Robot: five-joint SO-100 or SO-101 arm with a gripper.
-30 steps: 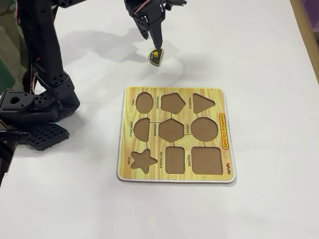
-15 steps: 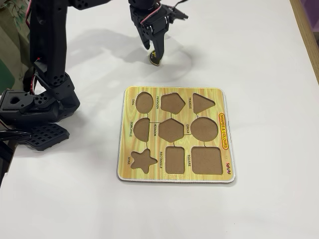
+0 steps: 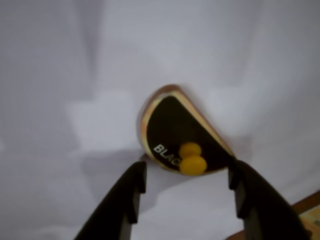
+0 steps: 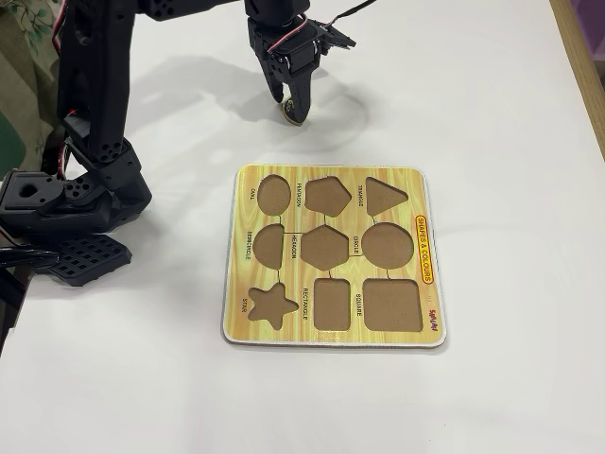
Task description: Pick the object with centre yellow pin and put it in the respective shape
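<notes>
I'm working over a plain white table (image 4: 510, 113), evenly lit, with the arm's black base sitting at the left edge of the fixed view. The yellow wood-grain shape board (image 4: 331, 257) lies flat near the middle of that view, all nine brown cut-outs bare, and the SEMICIRCLE cut-out (image 4: 269, 246) sits in the board's left column, middle row, between the oval above it and the star below. Well apart from the board, toward the top of the fixed view, the gripper (image 4: 294, 111) points down at the table, and it hides part of the black half-disc piece (image 3: 179, 135) from that camera. The wrist view is soft but clear enough: the piece lies on the white surface with its tan rim showing, white lettering along its curved edge and its yellow knob (image 3: 192, 159) near that edge. The two dark fingers (image 3: 125, 200) stand spread, one on each side of the knob, with open space between each finger and the knob, so nothing is pinched.
</notes>
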